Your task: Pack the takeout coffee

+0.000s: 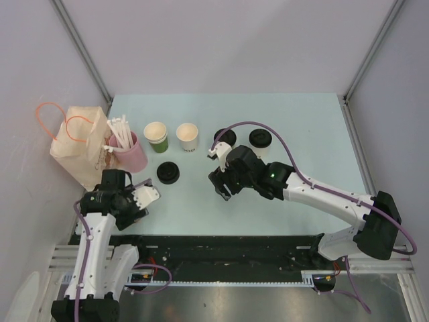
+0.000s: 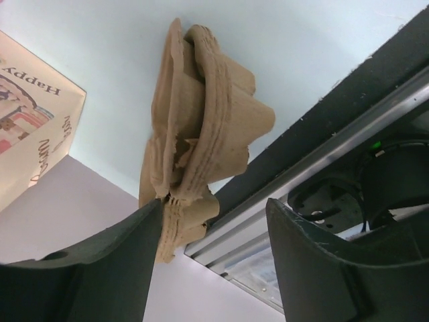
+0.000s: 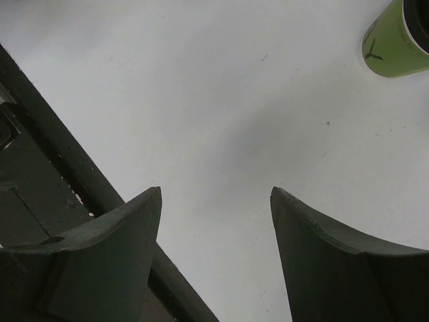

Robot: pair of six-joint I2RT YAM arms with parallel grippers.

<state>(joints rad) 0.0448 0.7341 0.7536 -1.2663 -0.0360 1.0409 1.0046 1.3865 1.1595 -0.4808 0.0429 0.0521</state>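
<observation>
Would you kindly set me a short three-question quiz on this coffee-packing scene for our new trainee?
1. True or false: the green cup beside the pink straw cup stands without a lid.
2. What does the right gripper hold? A) a lid B) nothing C) a straw
3. Fill in: just ahead of the open left gripper is a brown pulp cup ____.
Key: 1 true; 2 B; 3 carrier.

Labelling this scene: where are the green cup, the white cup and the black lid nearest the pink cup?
green cup [image 1: 155, 131], top view, inside its open mouth.
white cup [image 1: 187, 131], top view, inside its open mouth.
black lid [image 1: 167, 172], top view, middle of its top.
</observation>
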